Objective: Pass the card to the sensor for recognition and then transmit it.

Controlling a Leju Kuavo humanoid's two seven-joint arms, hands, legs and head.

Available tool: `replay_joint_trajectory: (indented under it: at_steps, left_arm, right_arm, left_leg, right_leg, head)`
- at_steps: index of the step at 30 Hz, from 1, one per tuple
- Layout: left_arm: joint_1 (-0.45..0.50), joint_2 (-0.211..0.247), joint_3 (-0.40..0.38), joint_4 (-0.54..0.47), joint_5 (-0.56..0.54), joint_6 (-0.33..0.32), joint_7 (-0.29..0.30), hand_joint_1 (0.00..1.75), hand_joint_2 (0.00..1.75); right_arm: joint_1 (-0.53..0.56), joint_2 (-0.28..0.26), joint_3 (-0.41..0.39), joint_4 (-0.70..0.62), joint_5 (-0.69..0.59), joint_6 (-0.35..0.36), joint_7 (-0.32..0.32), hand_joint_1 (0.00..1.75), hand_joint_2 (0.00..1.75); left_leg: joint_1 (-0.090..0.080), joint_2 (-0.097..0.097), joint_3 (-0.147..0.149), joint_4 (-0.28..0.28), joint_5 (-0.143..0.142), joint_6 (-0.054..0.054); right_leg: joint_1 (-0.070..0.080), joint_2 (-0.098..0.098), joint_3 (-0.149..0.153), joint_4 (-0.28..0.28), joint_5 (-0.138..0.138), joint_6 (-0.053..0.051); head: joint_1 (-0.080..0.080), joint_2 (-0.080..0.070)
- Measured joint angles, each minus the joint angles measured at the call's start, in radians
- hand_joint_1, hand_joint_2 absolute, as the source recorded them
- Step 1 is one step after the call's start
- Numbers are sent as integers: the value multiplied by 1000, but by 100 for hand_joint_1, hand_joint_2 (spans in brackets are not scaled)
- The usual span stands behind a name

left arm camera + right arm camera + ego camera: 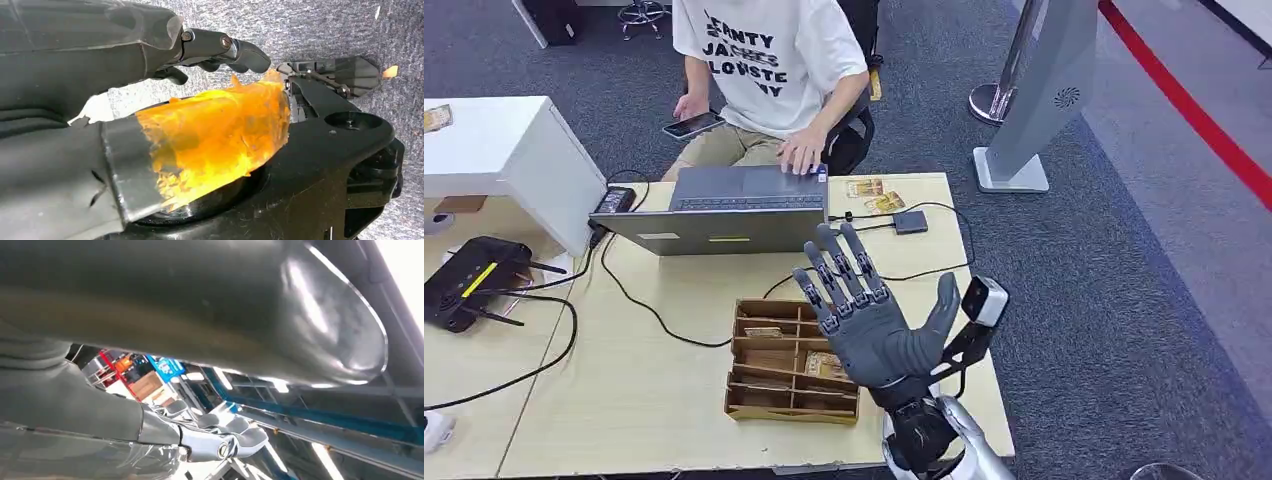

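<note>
Pale counter, with a person seated at the far side behind a laptop. Near the front edge, a cardboard box of compartments. Raised above its right end, the right robot hand: palm up, fingers spread wide, holding nothing. Left robot hand hanging low over carpet; cannot tell how far closed, nothing seen in it. Small dark sensor on its cable right of the laptop. Cards lying in the box, two loose cards just beside the sensor. Fits either a card yet to be picked up or one already handed over; not settled here.
</note>
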Motion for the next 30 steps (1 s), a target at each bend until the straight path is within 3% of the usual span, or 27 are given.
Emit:
replay_joint_trajectory:
  at_steps: [30]
  left_arm:
    - [0,0,0,0,-1,6,5,0,0]
  right_arm:
    - [0,0,1,-9,10,9,5,0,0]
  left_leg:
    - [0,0,0,0,0,0]
  right_leg:
    - [0,0,0,0,0,0]
  head:
    - [0,0]
